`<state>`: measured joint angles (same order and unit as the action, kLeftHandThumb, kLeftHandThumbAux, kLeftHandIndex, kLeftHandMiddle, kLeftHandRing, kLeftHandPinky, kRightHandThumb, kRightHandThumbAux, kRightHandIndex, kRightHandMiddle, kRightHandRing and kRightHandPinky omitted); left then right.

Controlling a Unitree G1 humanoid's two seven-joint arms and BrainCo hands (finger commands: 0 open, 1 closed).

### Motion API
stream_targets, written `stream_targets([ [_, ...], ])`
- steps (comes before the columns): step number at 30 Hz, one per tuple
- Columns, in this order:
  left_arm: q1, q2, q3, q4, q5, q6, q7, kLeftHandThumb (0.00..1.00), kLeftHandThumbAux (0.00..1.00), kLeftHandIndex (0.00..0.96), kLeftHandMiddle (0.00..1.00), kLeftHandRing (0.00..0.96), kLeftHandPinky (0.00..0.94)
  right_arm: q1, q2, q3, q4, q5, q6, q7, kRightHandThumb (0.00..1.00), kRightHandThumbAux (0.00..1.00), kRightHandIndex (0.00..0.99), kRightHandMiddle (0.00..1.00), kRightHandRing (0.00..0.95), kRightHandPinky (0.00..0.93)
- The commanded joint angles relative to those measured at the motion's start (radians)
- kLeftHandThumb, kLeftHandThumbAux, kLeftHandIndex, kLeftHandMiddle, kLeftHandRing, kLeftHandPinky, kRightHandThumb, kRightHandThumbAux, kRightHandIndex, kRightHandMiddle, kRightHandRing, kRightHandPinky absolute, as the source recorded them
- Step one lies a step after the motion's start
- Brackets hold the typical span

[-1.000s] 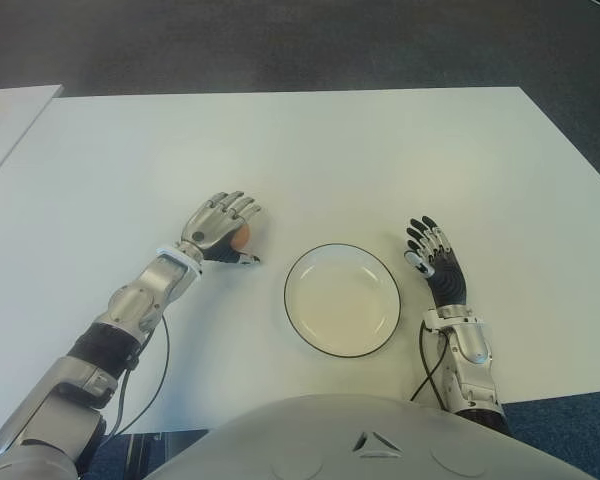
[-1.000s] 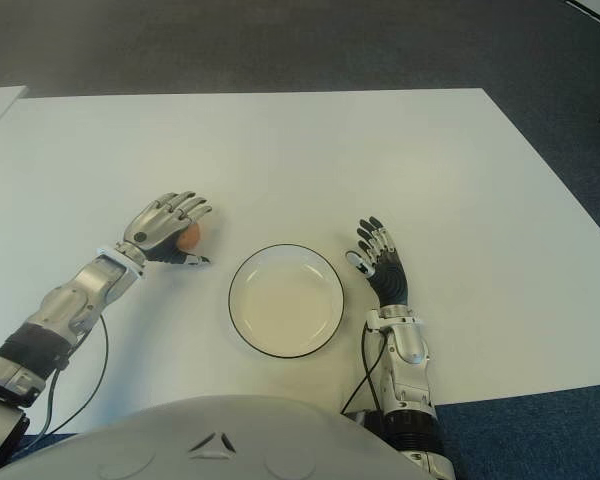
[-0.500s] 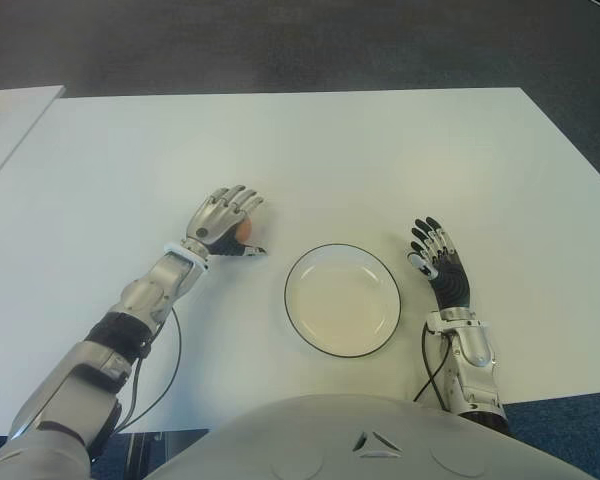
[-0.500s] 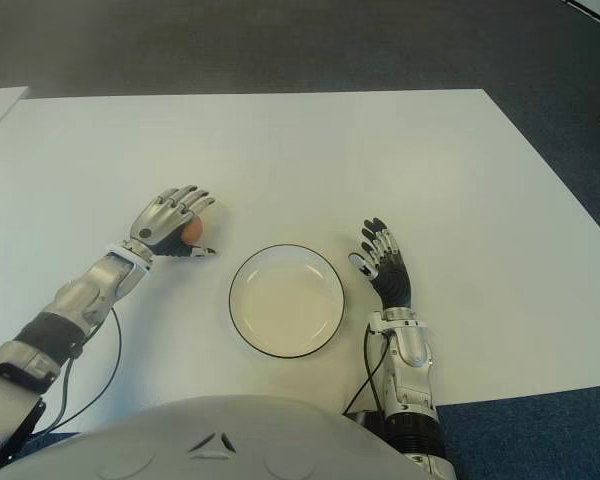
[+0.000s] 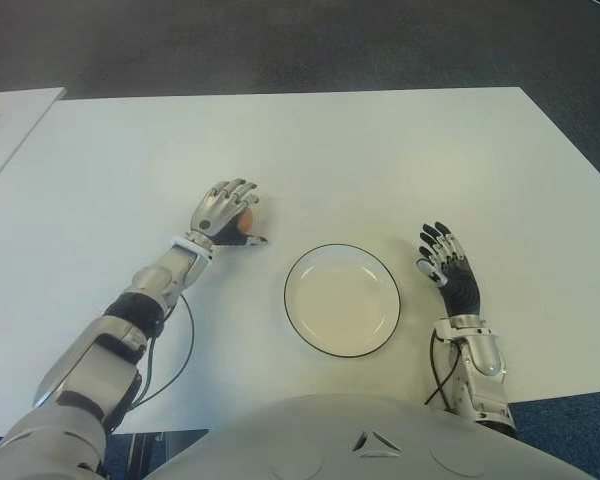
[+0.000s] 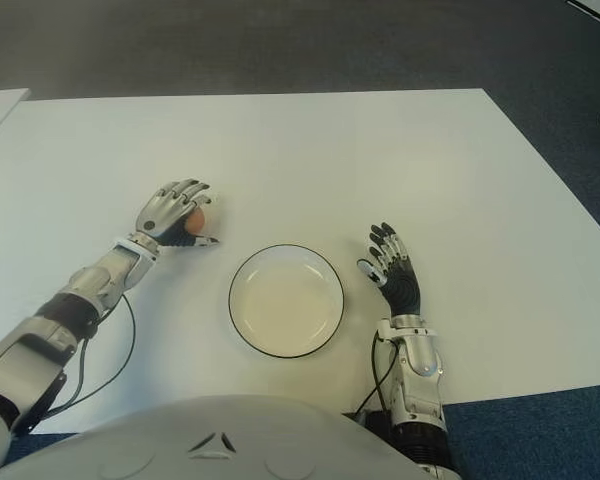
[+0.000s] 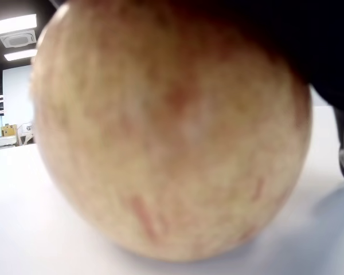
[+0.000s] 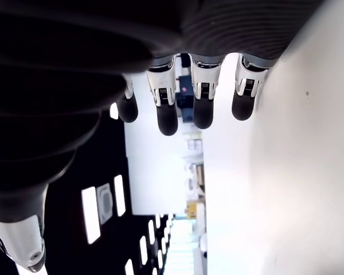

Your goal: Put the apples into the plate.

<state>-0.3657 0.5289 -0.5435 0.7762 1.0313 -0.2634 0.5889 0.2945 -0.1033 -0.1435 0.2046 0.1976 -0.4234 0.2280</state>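
Left hand (image 5: 226, 212), palm down, fingers curled over a single apple (image 5: 244, 223) on the white table (image 5: 380, 150). The thumb extends toward the plate side, its tip close to the tabletop. In the left wrist view the apple (image 7: 172, 132) fills nearly the whole field: a pale yellow skin flushed and streaked with red, its underside meeting the table surface. The apple thus sits on the table under the closed fingers, to the left of the plate and apart from it.

Plate (image 5: 342, 300): round, cream-coloured, with a thin dark rim, lying flat on the table near the robot's torso, between the two hands. It holds nothing.

Right hand (image 5: 447, 270): shows just to the right of the plate, not touching the rim, palm turned inward, fingers spread and extended, holding nothing. The right wrist view confirms four straight fingers (image 8: 166, 100) and a separate thumb, with the table surface alongside.

A second white surface (image 5: 10, 120) shows at the far left edge, separated from the main table by a gap.
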Motion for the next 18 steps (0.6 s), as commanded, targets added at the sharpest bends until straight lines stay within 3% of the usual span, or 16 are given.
stream_targets([
  [1, 0.055, -0.032, -0.088, 0.117, 0.044, 0.021, 0.014, 0.694, 0.663, 0.425, 0.642, 0.637, 0.606, 0.097, 0.005, -0.013, 0.061, 0.016, 0.068, 0.01, 0.264, 0.635, 0.073, 0.162, 0.105, 0.083],
  [7, 0.029, -0.035, -0.136, 0.148, 0.049, 0.027, 0.03, 0.734, 0.688, 0.442, 0.758, 0.765, 0.759, 0.106, 0.001, -0.024, 0.044, 0.04, 0.072, 0.026, 0.263, 0.628, 0.085, 0.175, 0.115, 0.079],
  [18, 0.015, -0.036, -0.128, 0.158, -0.051, -0.011, -0.109, 0.753, 0.694, 0.444, 0.826, 0.82, 0.815, 0.109, 0.003, -0.038, 0.04, 0.054, 0.061, 0.039, 0.268, 0.614, 0.101, 0.193, 0.129, 0.09],
])
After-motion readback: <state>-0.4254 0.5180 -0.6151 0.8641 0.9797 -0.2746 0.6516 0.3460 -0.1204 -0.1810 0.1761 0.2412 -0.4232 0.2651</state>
